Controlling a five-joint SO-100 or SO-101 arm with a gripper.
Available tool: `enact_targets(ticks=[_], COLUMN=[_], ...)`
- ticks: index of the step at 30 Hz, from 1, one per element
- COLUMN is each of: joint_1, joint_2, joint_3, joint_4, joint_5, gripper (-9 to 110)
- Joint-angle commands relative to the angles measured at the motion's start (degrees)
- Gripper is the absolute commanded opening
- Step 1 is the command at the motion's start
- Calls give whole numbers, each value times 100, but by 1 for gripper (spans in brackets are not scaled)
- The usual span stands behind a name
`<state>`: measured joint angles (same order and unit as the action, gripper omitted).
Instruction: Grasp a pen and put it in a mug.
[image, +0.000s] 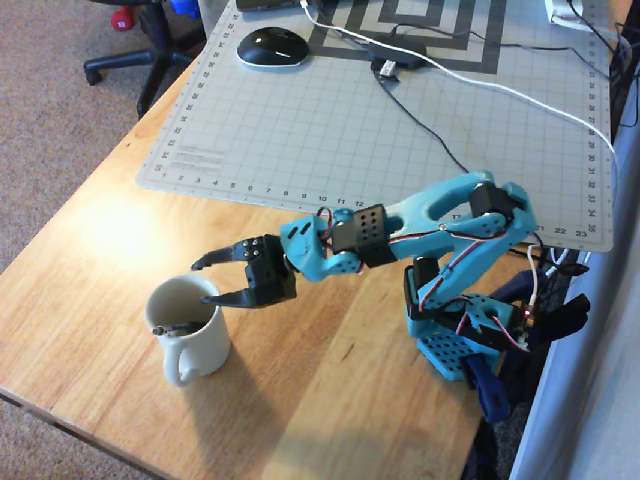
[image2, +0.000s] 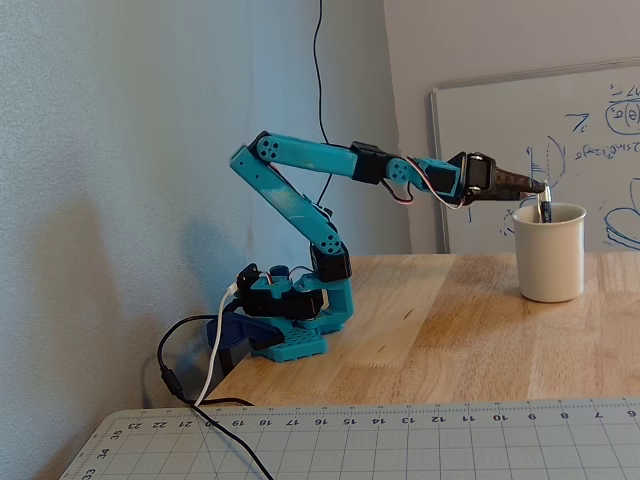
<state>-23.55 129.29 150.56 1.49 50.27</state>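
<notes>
The cream-white mug (image: 203, 348) stands near the front left of the wooden table, handle toward the table's front edge. The black pen (image: 174, 326) rests inside it, leaning on the left rim. In the fixed view the pen's top (image2: 545, 208) sticks up above the mug (image2: 550, 258). My gripper (image: 200, 283) is open and empty. It hovers at the mug's far right rim, with one fingertip over the rim. In the fixed view the gripper (image2: 538, 187) is just above the mug's mouth, and the pen's top reaches up to it.
A grey cutting mat (image: 330, 120) covers the back of the table, with a black computer mouse (image: 271, 46) and black and white cables (image: 430, 70) on it. The arm's base (image: 460, 335) sits at the right. An office chair (image: 140, 45) stands off the table's left edge. A whiteboard (image2: 590, 110) leans behind the mug.
</notes>
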Motion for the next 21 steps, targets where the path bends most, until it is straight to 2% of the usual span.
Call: enact_targets(ticks=[1,7,10,16,21], joint_1=[378,1248,1450,1512,1521], joint_2=[1011,2285,2821,3718,4526], joint_3=[-123,-97,-26,431,958], joint_4=[1556,3560,4210,5440,5977], joint_5=[-1907,-4096,-4632,-4878,-4896], gripper=[16,6,1,0,0])
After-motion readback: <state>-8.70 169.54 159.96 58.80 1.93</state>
